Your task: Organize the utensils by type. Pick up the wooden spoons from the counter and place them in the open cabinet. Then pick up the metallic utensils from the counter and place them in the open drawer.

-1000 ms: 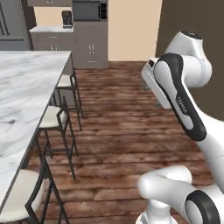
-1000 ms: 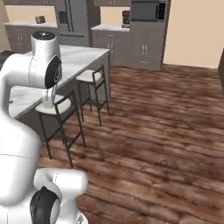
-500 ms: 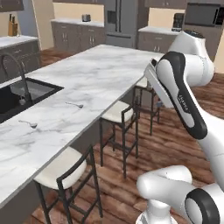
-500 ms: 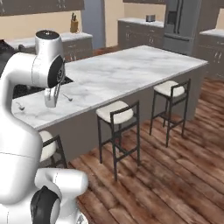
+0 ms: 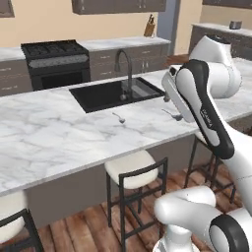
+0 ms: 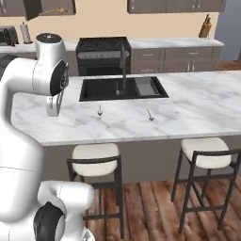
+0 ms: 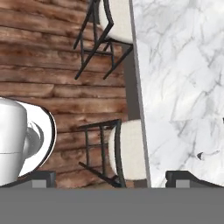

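Two slim metallic utensils lie on the white marble counter [image 6: 197, 101] just in front of the sink: one [image 6: 99, 111] [image 5: 119, 117] to the left, the other [image 6: 149, 115] [image 5: 173, 115] to the right. In the hand view a small silver utensil [image 7: 205, 154] shows on the marble near the right fingertip [image 7: 183, 176]. My gripper [image 7: 113, 178] [image 6: 52, 112] hangs open and empty above the counter's near edge, left of both utensils. High at the back left, the cabinet [image 6: 47, 6] stands open with a tan wooden spoon [image 6: 57, 10] inside. The drawer is out of view.
A black sink [image 6: 122, 88] with a tall faucet [image 5: 123, 64] is set into the counter. Two bar stools [image 6: 96, 157] [image 6: 207, 150] stand along the near side over wooden floor. A stove [image 6: 102, 52], a knife block [image 6: 205, 29] and a toaster [image 6: 5, 34] line the back wall.
The whole picture has shifted: the base has moved, and the view went from stools and floor to the sink side of the counter. The arm keeps its pose and the gripper stays open.
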